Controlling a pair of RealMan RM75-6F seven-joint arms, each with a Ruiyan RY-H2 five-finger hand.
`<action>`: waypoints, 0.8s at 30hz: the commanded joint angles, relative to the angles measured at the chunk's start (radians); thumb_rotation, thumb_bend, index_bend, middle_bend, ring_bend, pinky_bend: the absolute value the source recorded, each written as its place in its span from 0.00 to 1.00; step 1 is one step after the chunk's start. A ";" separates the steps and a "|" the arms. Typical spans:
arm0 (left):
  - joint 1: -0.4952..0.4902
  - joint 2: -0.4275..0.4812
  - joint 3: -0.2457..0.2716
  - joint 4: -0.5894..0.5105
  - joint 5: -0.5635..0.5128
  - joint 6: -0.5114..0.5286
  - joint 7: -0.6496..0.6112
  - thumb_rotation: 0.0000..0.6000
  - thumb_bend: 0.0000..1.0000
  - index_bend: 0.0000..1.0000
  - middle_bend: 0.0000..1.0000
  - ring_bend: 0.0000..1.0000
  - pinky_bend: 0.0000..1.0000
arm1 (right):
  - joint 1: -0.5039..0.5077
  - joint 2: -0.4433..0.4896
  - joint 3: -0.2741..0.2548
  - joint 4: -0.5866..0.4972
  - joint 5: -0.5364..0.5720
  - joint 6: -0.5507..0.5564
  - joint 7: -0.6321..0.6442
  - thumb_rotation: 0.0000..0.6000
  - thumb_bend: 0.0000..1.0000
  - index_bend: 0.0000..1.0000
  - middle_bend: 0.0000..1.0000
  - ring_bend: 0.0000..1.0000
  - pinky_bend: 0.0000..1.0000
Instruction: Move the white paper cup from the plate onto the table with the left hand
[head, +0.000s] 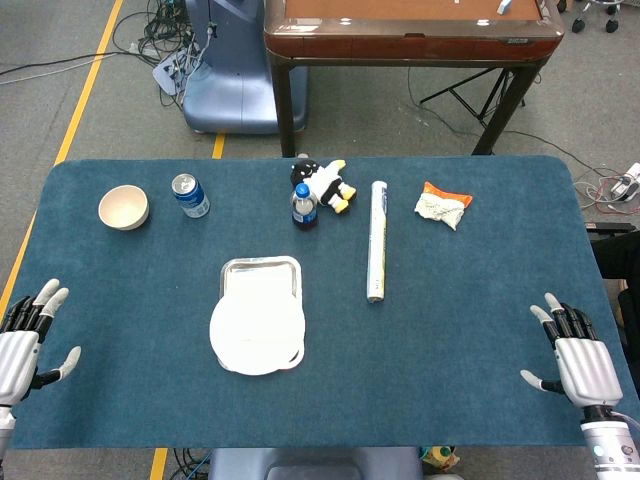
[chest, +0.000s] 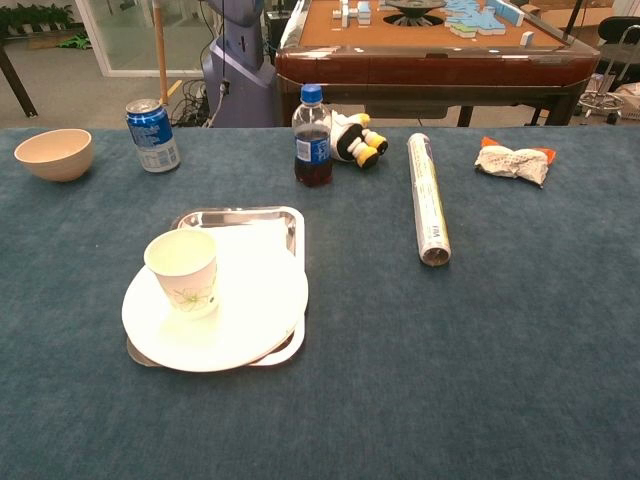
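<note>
Upright on the white plate (chest: 250, 310), over a steel tray (chest: 290, 222), my white paper cup (chest: 183, 270) waits; left hand (head: 22, 345) and right hand (head: 578, 358) rest empty, fingers spread, at the table (chest: 480, 380) corners

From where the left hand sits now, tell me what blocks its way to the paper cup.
Nothing visible does. The left hand lies open at the table's left edge, and only bare blue cloth lies between it and the white paper cup standing upright on the plate. The bowl and soda can sit farther back.
</note>
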 joint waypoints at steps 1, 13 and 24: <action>0.000 -0.001 0.001 -0.003 0.002 -0.001 0.006 1.00 0.32 0.00 0.00 0.00 0.00 | -0.002 0.002 -0.001 0.001 -0.002 0.003 0.005 1.00 0.18 0.00 0.00 0.00 0.00; -0.004 0.023 0.022 -0.040 0.039 -0.016 0.024 1.00 0.32 0.00 0.00 0.00 0.00 | 0.006 0.015 -0.005 -0.001 -0.014 -0.016 0.046 1.00 0.18 0.00 0.00 0.00 0.00; -0.069 0.107 0.022 -0.128 0.071 -0.105 0.075 1.00 0.32 0.00 0.00 0.00 0.00 | 0.046 0.006 0.001 -0.007 0.015 -0.088 0.034 1.00 0.18 0.00 0.00 0.00 0.00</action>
